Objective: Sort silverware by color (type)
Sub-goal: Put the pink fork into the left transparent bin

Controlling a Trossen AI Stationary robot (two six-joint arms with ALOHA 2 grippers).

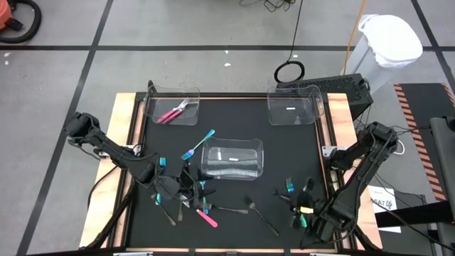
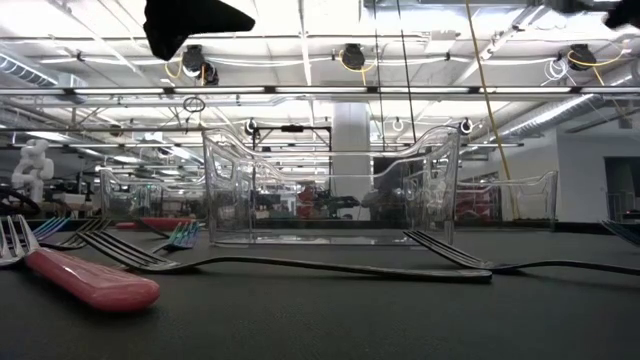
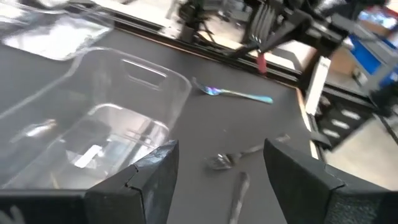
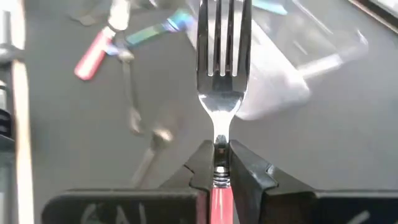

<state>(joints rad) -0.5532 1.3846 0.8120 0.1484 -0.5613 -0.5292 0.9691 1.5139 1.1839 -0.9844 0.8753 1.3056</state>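
Note:
My right gripper (image 4: 219, 163) hovers over the table's near right part (image 1: 304, 208), shut on a pink-handled fork (image 4: 221, 62). My left gripper (image 3: 217, 180) is open above the near left part (image 1: 178, 186), where loose silverware lies: a pink-handled piece (image 1: 207, 218), grey forks (image 1: 229, 210) and a blue-teal fork (image 1: 199, 146). The left wrist view shows a blue-teal piece (image 3: 239, 93) and a grey fork (image 3: 239, 155) lying flat on the mat beyond the open fingers. The far-left clear bin (image 1: 174, 107) holds pink-handled pieces. My right gripper pinches the fork's thin metal neck (image 4: 219, 146), just below the tines' base, between its two fingers. The tines point away along the fingers, and the pink handle (image 4: 219, 199) runs back between them. The fork is lifted clear of the mat.
A clear bin (image 1: 232, 158) stands at the table's middle, and another (image 1: 291, 110) at the far right. In the low view a pink-handled fork (image 2: 80, 275) and grey forks (image 2: 250, 262) lie in front of the middle bin (image 2: 330, 190). Wooden rails edge the black mat (image 1: 234, 235).

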